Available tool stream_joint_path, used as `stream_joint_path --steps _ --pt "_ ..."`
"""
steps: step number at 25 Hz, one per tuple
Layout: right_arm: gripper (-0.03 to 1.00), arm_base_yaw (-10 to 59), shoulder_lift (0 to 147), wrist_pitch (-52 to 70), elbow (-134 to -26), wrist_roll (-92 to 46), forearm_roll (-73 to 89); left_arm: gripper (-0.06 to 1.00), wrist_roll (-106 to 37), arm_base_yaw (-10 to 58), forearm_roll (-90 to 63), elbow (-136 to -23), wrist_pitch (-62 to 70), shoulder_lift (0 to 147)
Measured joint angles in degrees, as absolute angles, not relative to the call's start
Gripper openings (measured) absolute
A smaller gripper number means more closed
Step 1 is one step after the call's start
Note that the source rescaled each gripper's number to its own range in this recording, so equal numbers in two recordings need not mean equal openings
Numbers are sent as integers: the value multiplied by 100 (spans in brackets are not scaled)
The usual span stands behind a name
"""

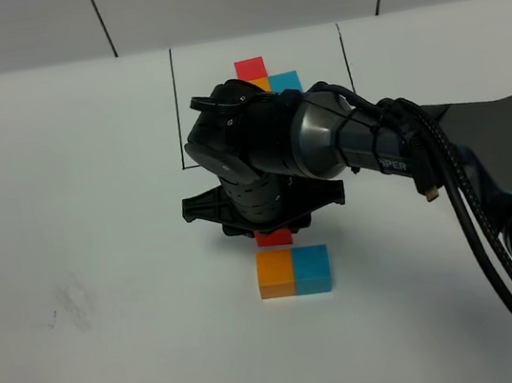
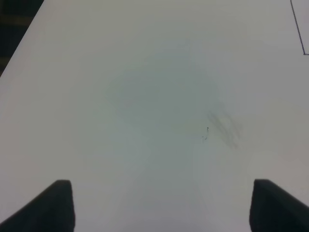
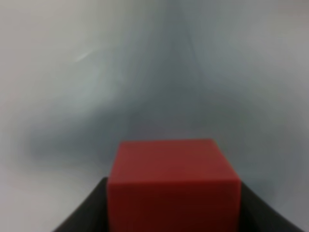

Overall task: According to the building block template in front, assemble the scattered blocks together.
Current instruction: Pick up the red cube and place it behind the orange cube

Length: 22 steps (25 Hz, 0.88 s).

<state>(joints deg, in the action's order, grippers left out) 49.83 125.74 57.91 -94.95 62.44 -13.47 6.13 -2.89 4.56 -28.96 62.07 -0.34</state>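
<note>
Exterior high view: the right gripper (image 1: 272, 230) is being held at the centre of the frame, closed on the red cube (image 1: 273, 237), which is showing just below the wrist and just above the orange cube (image 1: 275, 274). The orange cube and the light blue cube (image 1: 312, 271) are lying side by side, touching, in the lower middle. The building block template (image 1: 266, 74) is partly hidden behind the arm at the upper middle, inside the drawn black frame (image 1: 176, 107). The placing of the last block is judged to be in hand; next, the red cube is to be set flush against the orange one's far side, then released. On the arm, only the letters "PER" are being read.

Left wrist view: the left gripper (image 2: 161, 205) is being held wide open, with nothing in it, over the bare white table (image 2: 145, 72).

Right wrist view: the red cube (image 3: 173, 186) is being gripped between the dark fingers (image 3: 87, 210) at the bottom of the frame; no writing is being shown.
</note>
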Motion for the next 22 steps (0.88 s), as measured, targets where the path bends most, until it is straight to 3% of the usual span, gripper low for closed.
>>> stream_joint_path --steps 22 --pt "21 5045 12969 5764 -9495 6544 -1235 66 618 -289 456 -2896 6207 -34"
